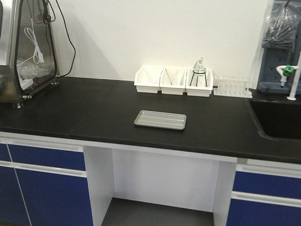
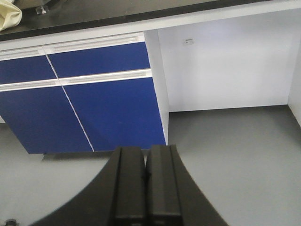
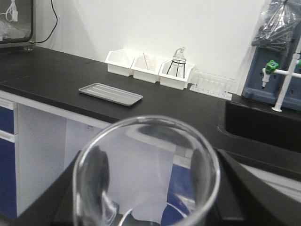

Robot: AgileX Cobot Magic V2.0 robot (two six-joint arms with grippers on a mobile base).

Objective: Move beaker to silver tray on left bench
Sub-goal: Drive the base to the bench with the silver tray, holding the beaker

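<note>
My right gripper (image 3: 146, 188) is shut on the clear glass beaker (image 3: 146, 141), whose round rim fills the lower middle of the right wrist view, held in the air in front of the bench. The silver tray (image 1: 160, 119) lies flat on the black top of the left bench (image 1: 94, 113) near its front edge; it also shows in the right wrist view (image 3: 110, 93), ahead and to the left of the beaker. My left gripper (image 2: 146, 174) is shut and empty, low down, facing the blue cabinet doors (image 2: 94, 103). Neither gripper shows in the exterior view.
Three white bins (image 1: 173, 80) stand at the back wall, one holding a glass flask on a stand (image 1: 199, 70). A clear tube rack (image 1: 233, 86) is beside them. A black sink (image 1: 277, 117) with a tap (image 1: 288, 75) lies right. A metal appliance (image 1: 28, 47) stands far left. A knee gap (image 1: 164, 183) opens under the bench.
</note>
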